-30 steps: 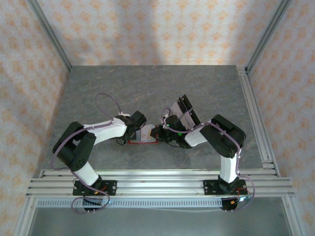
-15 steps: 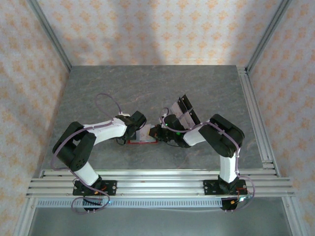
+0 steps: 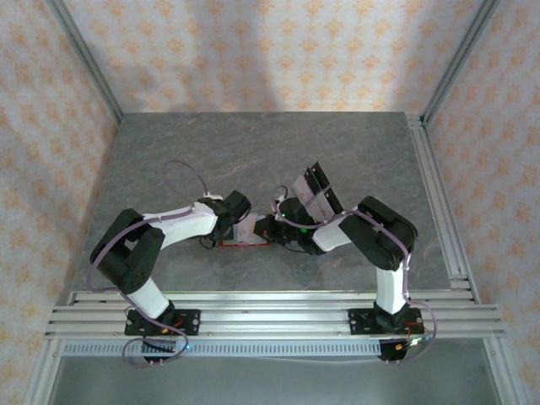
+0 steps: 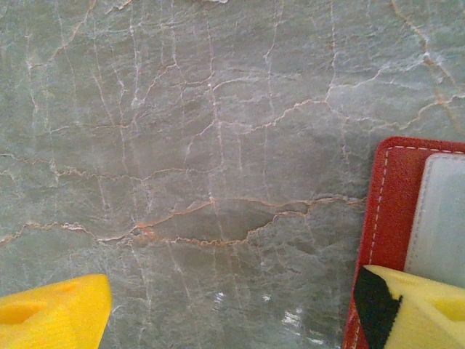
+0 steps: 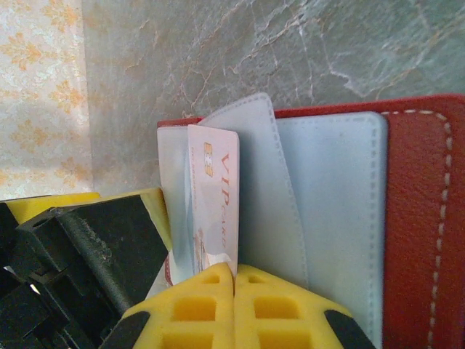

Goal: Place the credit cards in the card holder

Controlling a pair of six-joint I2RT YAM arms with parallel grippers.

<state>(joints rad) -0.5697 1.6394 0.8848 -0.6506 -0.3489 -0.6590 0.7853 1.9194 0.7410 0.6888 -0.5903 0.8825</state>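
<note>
The right gripper [image 5: 234, 280] is pressing its yellow fingers together at the bottom centre of the right wrist view and is pinching the lower edge of a credit card [image 5: 214, 196]. The credit card is standing directly above the fingertips, upright between two flaps of the card holder [image 5: 429, 218]. It is a flat, pale rectangle showing a gold chip and the letters VIP. The card holder is lying open across the right half of that view. It is showing a red, grained cover with white stitching and smooth, translucent grey sleeves [image 5: 334, 218] with rounded corners.

The left gripper [image 4: 232, 313] is holding its yellow fingers [image 4: 51, 316] wide apart at the bottom corners of the left wrist view. The finger at the right is overlapping the holder's red edge.

In the top view, loose credit cards [image 3: 314, 187] are lying fanned just above the right arm. The table [image 4: 182, 145] is showing a grey, veined stone surface.
</note>
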